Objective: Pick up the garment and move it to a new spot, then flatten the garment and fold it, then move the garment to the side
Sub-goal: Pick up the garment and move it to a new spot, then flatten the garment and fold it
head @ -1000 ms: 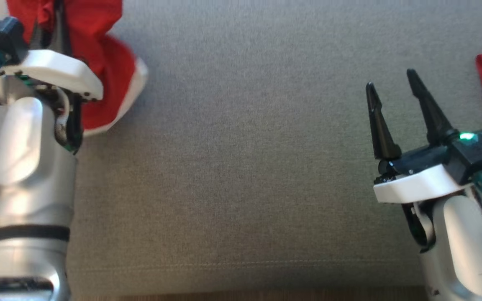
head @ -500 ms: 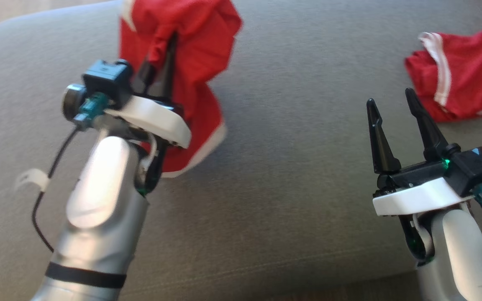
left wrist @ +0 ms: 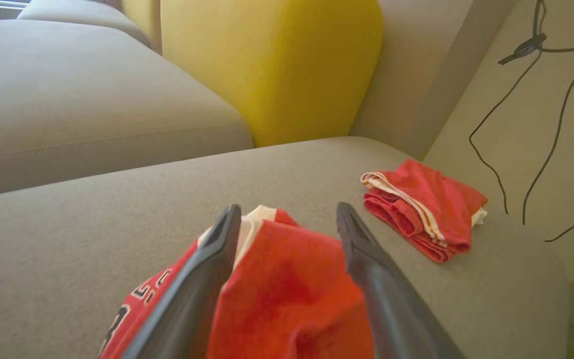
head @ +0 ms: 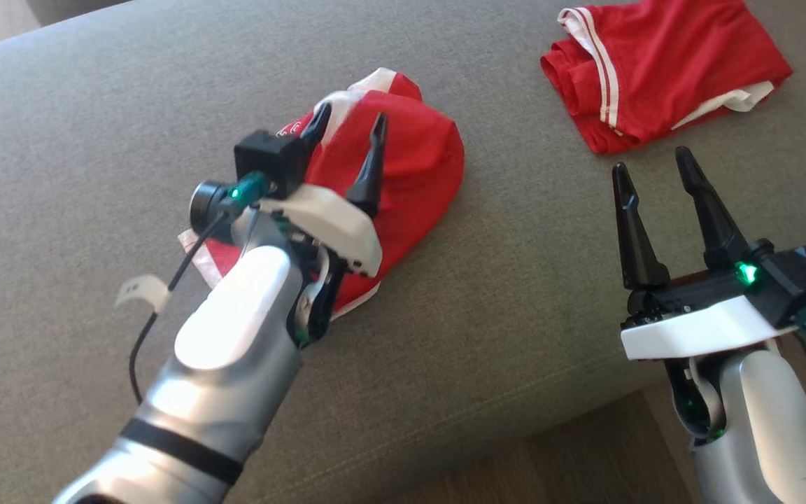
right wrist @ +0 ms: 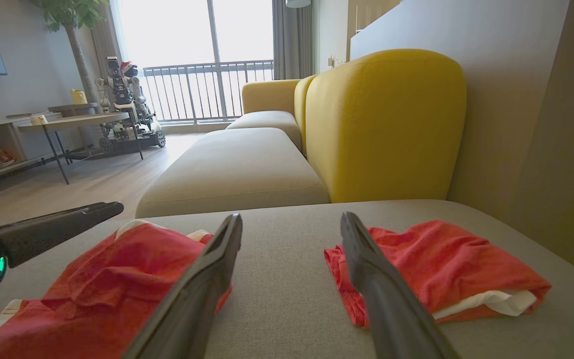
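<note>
The garment (head: 413, 164) is a red jersey with white trim and dark lettering. It lies in a crumpled heap on the grey sofa seat (head: 95, 140), well to the left of the folded pile (head: 662, 70) of red-and-white clothing, with bare seat between the two. The left gripper (head: 347, 140) hangs right over the heap, its fingers spread wide and gripping nothing. Cloth shows between and under them, though I cannot tell whether the tips touch it. The right gripper (head: 651, 164) hovers just in front of the folded pile, fingers also wide apart and empty.

The jersey looks light, thin and limp: it should bunch and slide rather than keep a shape, and a pinch in the middle would likely lift several layers at once. Better holds, I judge, are the white-trimmed edges, one corner for each gripper, so the cloth can be drawn out flat. The folded pile is the main thing in the way — spreading the jersey toward it could drag or cover it. The yellow backrest (left wrist: 272, 65) rises beyond the pile, clear of the work.
</note>
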Available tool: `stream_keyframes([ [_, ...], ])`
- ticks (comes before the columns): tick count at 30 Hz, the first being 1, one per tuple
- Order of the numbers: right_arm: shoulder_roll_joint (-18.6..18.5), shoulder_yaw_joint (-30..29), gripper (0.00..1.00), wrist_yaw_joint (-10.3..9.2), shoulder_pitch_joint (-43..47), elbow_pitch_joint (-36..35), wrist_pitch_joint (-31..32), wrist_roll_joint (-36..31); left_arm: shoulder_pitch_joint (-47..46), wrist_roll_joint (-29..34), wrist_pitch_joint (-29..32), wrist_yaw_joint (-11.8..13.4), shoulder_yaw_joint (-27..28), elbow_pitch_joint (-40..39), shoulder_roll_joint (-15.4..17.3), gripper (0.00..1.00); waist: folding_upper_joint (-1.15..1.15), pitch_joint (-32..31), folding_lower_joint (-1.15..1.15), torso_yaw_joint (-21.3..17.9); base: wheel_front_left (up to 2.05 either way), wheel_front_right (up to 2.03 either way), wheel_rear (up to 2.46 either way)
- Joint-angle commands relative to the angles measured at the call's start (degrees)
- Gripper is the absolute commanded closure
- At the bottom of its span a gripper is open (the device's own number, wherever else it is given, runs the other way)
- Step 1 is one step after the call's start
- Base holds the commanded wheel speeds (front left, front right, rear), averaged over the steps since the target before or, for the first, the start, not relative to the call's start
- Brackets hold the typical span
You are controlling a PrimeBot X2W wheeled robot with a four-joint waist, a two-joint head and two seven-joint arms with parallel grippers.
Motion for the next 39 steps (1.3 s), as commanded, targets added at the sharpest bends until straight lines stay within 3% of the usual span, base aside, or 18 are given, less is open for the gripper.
stream_keyframes([
  [1,0.4,1.0,0.0,-0.02,-0.7,-1.9,-0.5,0.5,-3.5,-1.0,-1.2,0.8,0.9,-1.0,0.8,0.0,0.0,0.1,0.0,0.2,0.0,0.0,0.0],
  [7,0.4,0.8,0.0,-0.02,0.0,-2.3,-0.5,0.5,-4.2,-1.1,-2.7,2.0,3.0,0.3,1.5,0.0,0.0,-0.9,0.0,3.1,0.0,0.0,0.0],
  [13,0.4,1.4,0.0,-0.02,1.4,-2.2,-0.5,-0.9,1.1,2.4,-2.9,3.0,7.5,-5.4,6.3,0.0,0.0,-3.6,0.0,8.4,0.0,0.0,0.0],
  [19,0.4,2.1,0.0,-0.02,3.6,-1.5,-0.5,-2.0,13.3,4.7,-3.0,0.7,10.6,-14.0,8.7,0.0,0.0,-6.0,0.0,12.6,0.0,0.0,0.0],
  [23,0.4,2.7,0.0,-0.02,5.1,-0.7,-0.5,-2.1,21.7,7.9,-3.0,1.3,14.0,-19.7,7.8,0.0,0.0,-7.1,0.0,14.3,0.0,0.0,0.0],
  [28,0.4,2.7,0.0,-0.02,6.2,0.0,-0.5,-1.4,30.0,10.3,-3.0,0.3,17.7,-23.9,4.3,0.0,0.0,-7.9,0.0,15.5,0.0,0.0,0.0],
  [34,0.4,3.5,0.0,-0.02,5.6,1.4,-0.5,-2.7,31.7,12.9,-3.0,-2.2,19.6,-24.0,2.1,0.0,0.0,-8.3,0.0,17.0,0.0,0.0,0.0],
  [39,-0.8,6.6,0.0,-0.02,1.0,8.1,1.1,-7.6,30.9,13.9,-3.0,-3.6,20.2,-23.6,1.1,0.0,0.0,-7.1,0.0,19.4,0.0,0.0,0.0],
])
